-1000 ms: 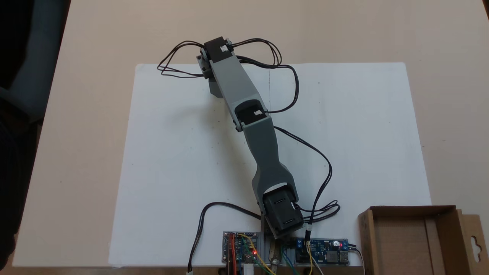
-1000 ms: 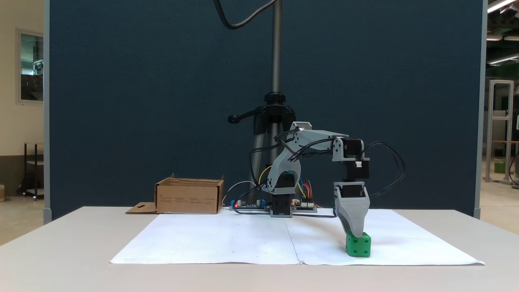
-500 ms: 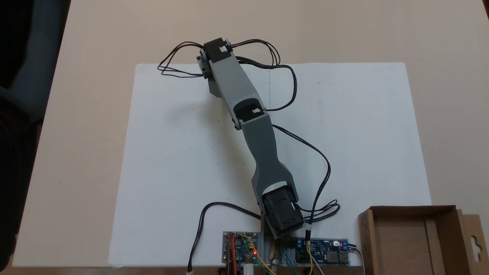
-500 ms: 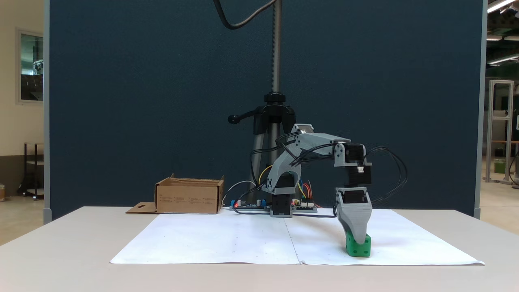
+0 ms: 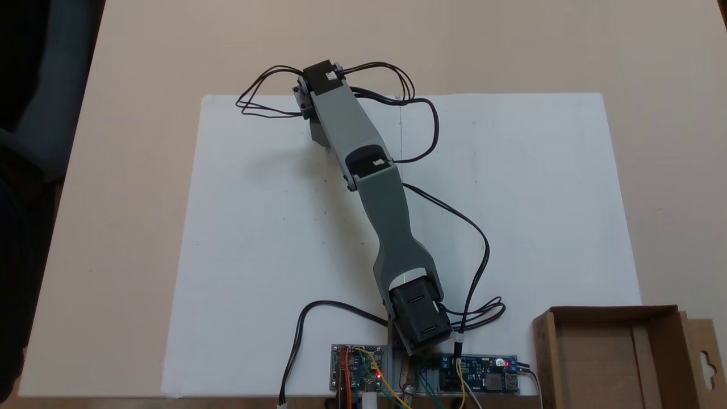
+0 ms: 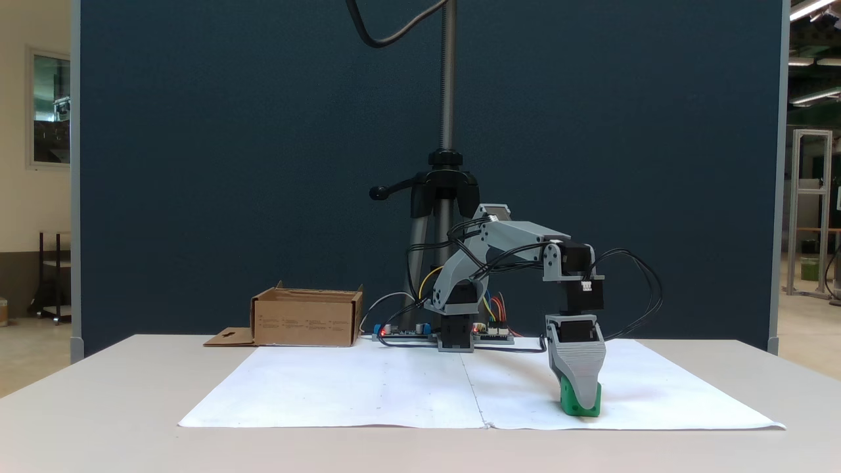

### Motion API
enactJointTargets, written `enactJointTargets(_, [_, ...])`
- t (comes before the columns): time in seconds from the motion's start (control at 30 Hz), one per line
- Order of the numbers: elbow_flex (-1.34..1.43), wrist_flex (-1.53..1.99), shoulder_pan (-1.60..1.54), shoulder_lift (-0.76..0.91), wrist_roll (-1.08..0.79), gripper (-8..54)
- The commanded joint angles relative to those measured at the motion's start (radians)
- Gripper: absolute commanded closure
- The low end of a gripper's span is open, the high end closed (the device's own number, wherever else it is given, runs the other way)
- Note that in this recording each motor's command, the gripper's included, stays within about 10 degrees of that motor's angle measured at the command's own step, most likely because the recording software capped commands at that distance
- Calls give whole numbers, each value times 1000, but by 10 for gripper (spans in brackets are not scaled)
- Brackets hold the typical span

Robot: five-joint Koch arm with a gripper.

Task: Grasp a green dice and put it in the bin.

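My gripper [image 6: 582,406] has dropped lower over the green dice [image 6: 570,404], bottom right, for pickup; jaw state: can't tell.

You have one green dice [image 6: 573,402], one cardboard bin [image 6: 306,318], one white paper sheet [image 5: 272,238], two circuit boards [image 5: 358,375].

I work in what looks like a lab or maker space. My small grey 3D-printed arm [image 6: 506,263] stands on a pale beige table [image 5: 142,170] covered with a large white paper sheet [image 5: 255,255], its bare circuit boards with loose coloured wires [image 5: 363,375] lying in the open. A dark blue partition screen [image 6: 230,164] stands behind, with a black camera tripod [image 6: 447,190]. Beyond the screen I see ceiling strip lights [image 6: 811,8] and a metal frame rack [image 6: 811,210].
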Motion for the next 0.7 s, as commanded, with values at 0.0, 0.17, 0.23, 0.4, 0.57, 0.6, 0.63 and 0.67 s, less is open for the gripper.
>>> enactJointTargets(0.0, [-35,-32,-14,12,66,62])
enactJointTargets(0.17, [-35,-29,-14,11,66,127])
enactJointTargets(0.23, [-35,-29,-14,8,67,147])
enactJointTargets(0.4, [-34,-38,-9,8,67,147])
enactJointTargets(0.57, [-35,-49,3,8,66,147])
enactJointTargets(0.6, [-35,-51,5,6,66,147])
enactJointTargets(0.63, [-35,-52,6,6,66,147])
enactJointTargets(0.67, [-34,-52,8,6,66,147])
